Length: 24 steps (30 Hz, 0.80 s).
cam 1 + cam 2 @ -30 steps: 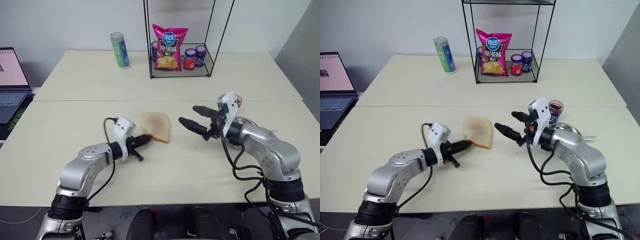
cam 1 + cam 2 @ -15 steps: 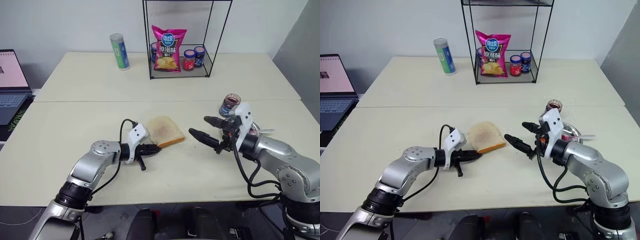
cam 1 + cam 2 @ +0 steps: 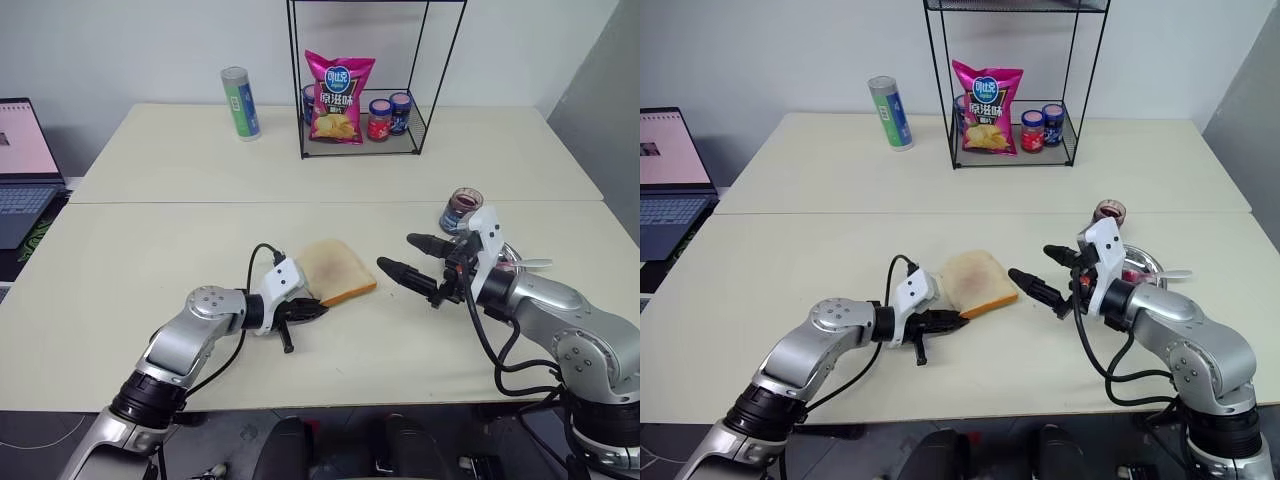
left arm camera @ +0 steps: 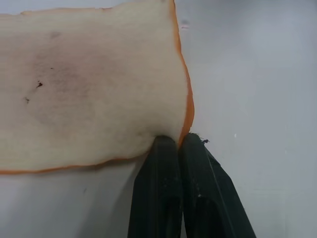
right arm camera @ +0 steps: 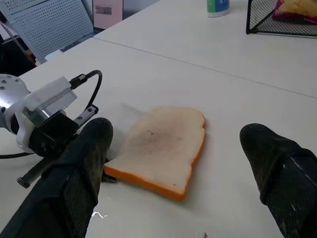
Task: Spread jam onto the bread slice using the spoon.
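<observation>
With its two black fingers pressed together on the near corner of the bread slice, the left hand sits low over the counter, its tips right at the orange-brown crust. In the left wrist view the fingers meet at that corner, pressing against the edge, and the pale crumb shows a faint reddish stain across its middle. The slice lies flat on the counter, or very nearly so, near the middle of the front half.

Across from it, the right hand hovers above the counter with its fingers spread wide apart and nothing between them, pointing toward the slice from the other side but clear of it.

Just behind the right wrist stands a small clear glass jar of dark red-purple jam, beside a round steel plate partly hidden by the arm. A slim silvery handle, apparently the spoon, juts out from the plate.

Farther back, a black wire rack holds a pink chip bag and small lidded jars; a green-labelled can stands to its left, and a laptop sits at the far left.
</observation>
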{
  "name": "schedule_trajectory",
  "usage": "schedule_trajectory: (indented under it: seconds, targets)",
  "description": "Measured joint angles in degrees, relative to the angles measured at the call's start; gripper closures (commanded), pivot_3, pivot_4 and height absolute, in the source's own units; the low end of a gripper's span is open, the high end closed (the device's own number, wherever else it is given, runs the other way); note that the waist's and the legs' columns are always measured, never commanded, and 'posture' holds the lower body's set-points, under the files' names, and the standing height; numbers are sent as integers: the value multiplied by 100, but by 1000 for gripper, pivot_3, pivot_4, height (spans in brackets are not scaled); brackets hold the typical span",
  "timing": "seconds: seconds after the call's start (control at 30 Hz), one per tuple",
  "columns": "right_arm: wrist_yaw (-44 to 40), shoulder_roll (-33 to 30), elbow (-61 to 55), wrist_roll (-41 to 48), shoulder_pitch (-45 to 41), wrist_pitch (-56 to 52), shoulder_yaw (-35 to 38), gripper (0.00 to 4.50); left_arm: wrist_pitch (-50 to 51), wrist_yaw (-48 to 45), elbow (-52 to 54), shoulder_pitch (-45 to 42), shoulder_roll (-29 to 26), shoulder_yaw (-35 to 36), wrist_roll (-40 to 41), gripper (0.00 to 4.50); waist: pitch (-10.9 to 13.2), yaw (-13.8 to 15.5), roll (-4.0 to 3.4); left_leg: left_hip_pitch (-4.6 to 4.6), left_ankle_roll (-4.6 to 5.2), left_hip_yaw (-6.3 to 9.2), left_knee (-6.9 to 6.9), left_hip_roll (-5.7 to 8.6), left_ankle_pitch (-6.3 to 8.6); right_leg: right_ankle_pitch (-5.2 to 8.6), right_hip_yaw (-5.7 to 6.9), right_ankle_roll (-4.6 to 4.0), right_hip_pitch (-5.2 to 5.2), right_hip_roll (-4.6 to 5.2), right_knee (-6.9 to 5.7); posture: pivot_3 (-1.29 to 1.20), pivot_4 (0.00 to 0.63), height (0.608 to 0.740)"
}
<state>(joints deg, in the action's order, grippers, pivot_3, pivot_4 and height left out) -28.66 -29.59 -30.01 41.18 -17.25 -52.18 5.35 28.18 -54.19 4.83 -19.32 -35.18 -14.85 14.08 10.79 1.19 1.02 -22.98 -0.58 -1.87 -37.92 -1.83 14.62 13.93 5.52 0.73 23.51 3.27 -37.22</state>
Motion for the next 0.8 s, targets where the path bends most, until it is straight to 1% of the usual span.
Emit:
schedule_trajectory:
  seconds: [0.03,0.2,0.33,0.47,0.53,0.63,0.7,0.77,0.8]
  targets:
    - [-2,0,19,-6,0,17,-8,0,-55,5,-21,-1,0,0,-40,4465,0,2,0,0,0,-1,0,0,0,0,-1,0,0,0,0,0,150,740]
    - [-18,-2,75,-55,0,64,-112,0,-229,56,-113,-11,2,26,-113,3531,0,2,0,1,0,-2,-2,0,0,-2,-4,2,-1,0,-3,0,150,740]
    - [-58,-1,112,-98,0,114,-129,0,-69,-114,14,48,-71,68,28,2646,0,-3,0,2,0,-2,-2,-2,0,-2,-5,2,0,0,-4,0,150,740]
    - [-91,-40,113,-106,4,132,-148,0,254,-312,317,184,-415,203,211,1781,0,-7,0,1,0,-2,0,-5,0,-2,-4,2,2,-4,-2,0,150,740]
    - [-90,-66,113,-105,35,133,-114,0,527,-405,546,198,-583,318,376,1279,0,-3,0,0,0,-1,-1,-5,0,-2,-4,2,2,-4,-1,0,150,740]
    - [14,-60,102,-50,189,122,74,0,727,-600,989,289,-988,424,504,645,0,2,0,0,0,-4,-1,-2,0,-2,-9,2,2,-2,1,0,150,740]
    - [137,-47,98,14,314,85,268,0,779,-708,1144,336,-1134,504,570,244,0,9,0,0,0,-6,-1,-1,0,-2,-12,2,2,-2,0,0,150,740]
    - [345,37,5,123,532,25,583,0,767,-656,1188,225,-1027,552,621,40,-1,44,1,-2,0,1,-3,0,0,-2,-6,2,0,-2,2,0,150,740]
    - [539,118,-34,220,719,-2,865,0,749,-510,1177,-11,-754,597,629,40,0,80,1,-4,0,4,-5,4,0,-2,-5,3,-2,-2,1,0,150,740]
